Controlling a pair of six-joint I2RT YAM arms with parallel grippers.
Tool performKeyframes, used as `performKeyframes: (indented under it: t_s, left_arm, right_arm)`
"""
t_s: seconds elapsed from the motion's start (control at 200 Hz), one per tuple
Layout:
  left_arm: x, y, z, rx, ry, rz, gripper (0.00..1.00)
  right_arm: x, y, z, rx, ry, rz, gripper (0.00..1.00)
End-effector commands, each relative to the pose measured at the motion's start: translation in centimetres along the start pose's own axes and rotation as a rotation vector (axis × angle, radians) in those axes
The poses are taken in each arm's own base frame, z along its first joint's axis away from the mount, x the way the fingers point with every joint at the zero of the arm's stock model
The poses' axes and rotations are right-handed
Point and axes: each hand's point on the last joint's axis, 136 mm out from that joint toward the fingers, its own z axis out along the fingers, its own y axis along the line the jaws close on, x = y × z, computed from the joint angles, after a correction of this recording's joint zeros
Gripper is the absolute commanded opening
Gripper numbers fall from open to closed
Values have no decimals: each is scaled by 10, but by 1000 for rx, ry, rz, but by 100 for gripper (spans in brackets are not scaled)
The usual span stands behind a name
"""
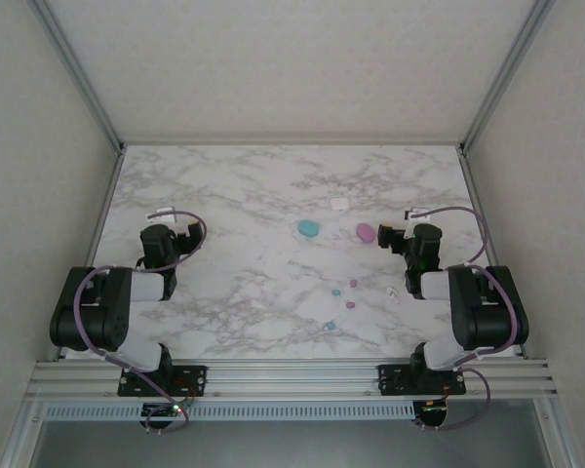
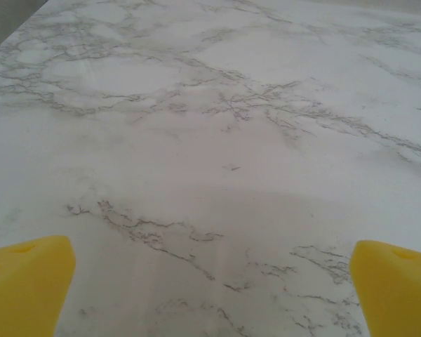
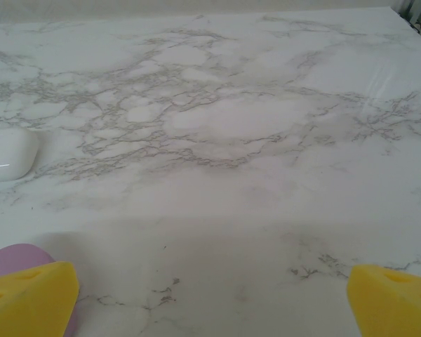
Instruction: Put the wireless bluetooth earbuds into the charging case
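Three oval cases lie at mid-table: teal (image 1: 308, 228), pink (image 1: 365, 232) and white (image 1: 339, 205). Nearer the arms, tiny earbuds are scattered: two teal buds (image 1: 335, 292) (image 1: 329, 325), two pink buds (image 1: 353, 284) (image 1: 350, 304) and a white bud (image 1: 393, 293). My right gripper (image 1: 406, 230) is open just right of the pink case. In the right wrist view the pink case (image 3: 14, 258) peeks out beside the left yellow fingertip (image 3: 31, 295), and the white case (image 3: 7, 154) lies further left. My left gripper (image 1: 166, 222) is open over bare marble (image 2: 210, 175), far left of everything.
The marble table (image 1: 224, 195) is fenced by aluminium posts and pale walls at the back and sides. A metal rail (image 1: 292, 375) with both arm bases runs along the near edge. The left half of the table holds no objects.
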Motion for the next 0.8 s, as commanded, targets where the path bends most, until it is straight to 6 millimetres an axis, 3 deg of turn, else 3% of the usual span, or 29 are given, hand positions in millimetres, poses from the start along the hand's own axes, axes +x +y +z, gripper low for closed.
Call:
performKeyframes:
  t_s: [0.0, 0.345, 0.36, 0.445, 0.561, 0.671, 0.796]
  left_arm:
    - [-13, -2, 3, 18, -32, -11, 100]
    - [-19, -2, -5, 23, -61, -17, 100]
    - [-20, -2, -6, 23, -64, -17, 100]
    - [-32, 3, -16, -7, -69, -38, 100]
    - [-46, 11, -29, -51, -66, -77, 100]
    - [-62, 17, -44, -87, -65, -145, 100]
    - [-79, -6, -53, 40, -50, -241, 100]
  right_arm:
    - [-4, 0, 1, 1, -14, -3, 99]
    - [-8, 10, -5, -57, 19, -22, 99]
    - [-23, 11, -3, -58, 1, -21, 99]
    - [-35, 14, -8, -66, 101, 16, 99]
    - [-41, 31, -20, -159, 216, 64, 99]
    - [-54, 67, -34, -363, 276, 112, 95]
    - [-64, 110, -44, -573, 354, 110, 88]
